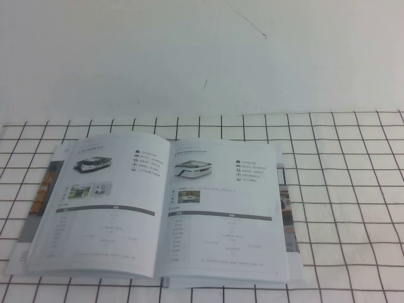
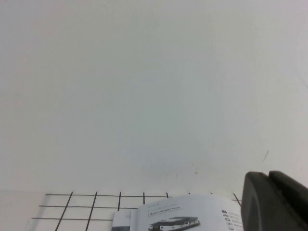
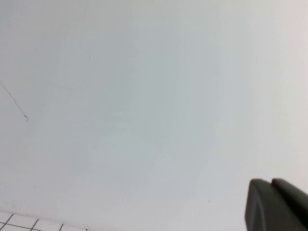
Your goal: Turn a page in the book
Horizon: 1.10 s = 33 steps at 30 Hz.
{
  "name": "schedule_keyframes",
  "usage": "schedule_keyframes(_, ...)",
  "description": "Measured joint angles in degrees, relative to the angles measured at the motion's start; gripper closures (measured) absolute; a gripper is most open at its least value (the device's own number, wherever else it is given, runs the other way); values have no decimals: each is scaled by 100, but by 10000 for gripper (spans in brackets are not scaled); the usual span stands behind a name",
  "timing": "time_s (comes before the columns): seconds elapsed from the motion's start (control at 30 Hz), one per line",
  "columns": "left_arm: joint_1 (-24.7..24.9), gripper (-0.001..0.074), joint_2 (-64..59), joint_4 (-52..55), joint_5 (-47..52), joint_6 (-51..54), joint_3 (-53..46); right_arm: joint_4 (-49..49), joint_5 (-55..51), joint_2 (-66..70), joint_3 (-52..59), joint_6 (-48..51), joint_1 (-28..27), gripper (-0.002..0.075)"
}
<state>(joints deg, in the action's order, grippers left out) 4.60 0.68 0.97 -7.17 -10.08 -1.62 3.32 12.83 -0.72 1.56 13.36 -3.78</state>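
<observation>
While the book [image 1: 164,211] lies open flat on the near part of the gridded worktop [image 1: 353,208], the page [image 1: 224,211] with the flat white machine forms its right-hand leaf. Farther off stands a white wall [image 1: 202,57]. Neither arm enters the high view; the left pincer [image 2: 274,202] and right pincer [image 3: 276,204] each show dark fingers pressed together, holding nothing.

We see a white tabletop [image 1: 353,208] ruled with a grid of thin black lines; beyond its far edge rises a plain white wall [image 1: 202,57]; on that wall, above the tabletop, runs a thin dark crack [image 1: 249,22]; lower sits a short dark mark [image 1: 204,83].
</observation>
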Motion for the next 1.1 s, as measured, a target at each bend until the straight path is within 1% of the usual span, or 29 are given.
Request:
schedule_keyframes(0.17, 0, 738, 0, 0, -241, 0, 0, 4, 213, 0, 0, -10, 0, 726)
schedule_keyframes(0.27, 0, 738, 0, 0, -486, 0, 0, -60, 710, 0, 9, -32, 0, 726)
schedule_keyframes(0.37, 0, 738, 0, -12, -931, 0, 0, -208, 1381, 0, 9, -45, 0, 726)
schedule_keyframes(0.43, 0, 737, 0, -20, -1195, 4, 0, -262, 1442, 0, -48, -56, 0, 726)
schedule_keyframes(0.5, 0, 737, 0, -33, -1324, 4, 0, -276, 1173, 0, -249, -56, 0, 726)
schedule_keyframes(0.57, 0, 737, 0, -61, -1010, -32, 157, -284, 667, 0, -624, -28, 0, 726)
schedule_keyframes(0.73, 0, 737, -231, -175, 1217, -99, 1436, 148, -895, 0, -1673, 170, 0, 726)
schedule_keyframes(0.8, -2, 737, -658, -29, 2017, -99, 1982, 186, -1481, 18, -2027, 203, 0, 726)
schedule_keyframes(0.9, -2, 737, -1425, 194, 2784, 33, 2634, 14, -2372, 302, -2606, 215, 0, 726)
schedule_keyframes(1.0, -2, 737, -2179, 229, 2887, 188, 2998, -490, -3308, 854, -3093, 226, 0, 726)
schedule_keyframes(1.1, -2, 737, -2886, 54, 2370, 72, 3062, -1080, -4218, 1591, -3501, 364, 0, 726)
